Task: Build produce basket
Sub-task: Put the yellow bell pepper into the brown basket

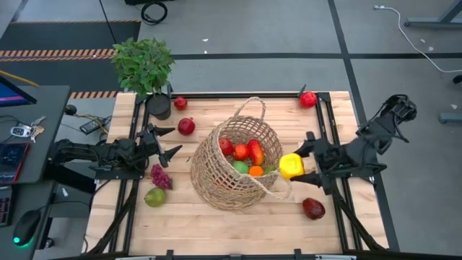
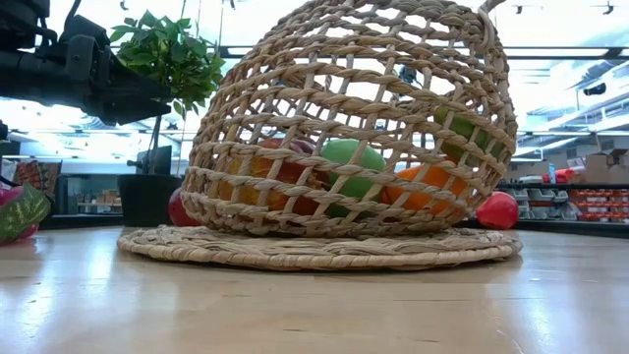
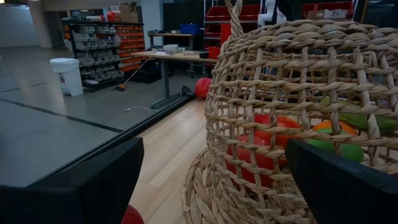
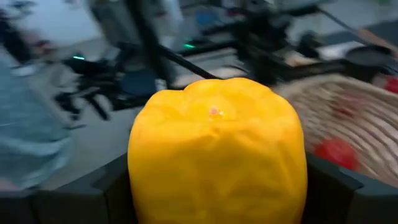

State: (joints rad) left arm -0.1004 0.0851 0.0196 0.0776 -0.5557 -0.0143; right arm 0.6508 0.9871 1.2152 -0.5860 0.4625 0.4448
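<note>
Your right gripper (image 1: 297, 167) is clamped on a yellow bell pepper (image 1: 290, 166), one finger on each side of it; in the right wrist view the pepper (image 4: 216, 149) fills the space between the dark fingers. It is held just beside the right rim of the wicker basket (image 1: 216, 180), at the mouth, not yet inside.

Step in hand, as I judge it: carrying the pepper to the basket for drop-off. The basket lies tipped, its mouth facing right, with some red pieces, an orange and a green piece already inside (image 1: 245, 155).

Next move calls for bringing the pepper over the opening, clear of the near loop handle (image 1: 280, 189), then spreading the fingers so it falls among the others. Go gently: a push on the rim could roll the basket.

Your left gripper (image 1: 167, 142) waits with fingers spread wide and empty, just left of the basket.

Still out on the table: purple grapes (image 1: 160, 175) and a green pear (image 1: 154, 196) at near left, two red fruits (image 1: 186, 126) far left by the potted plant (image 1: 144, 65), one red piece at far right (image 1: 308, 99), one dark red at near right (image 1: 313, 209).
</note>
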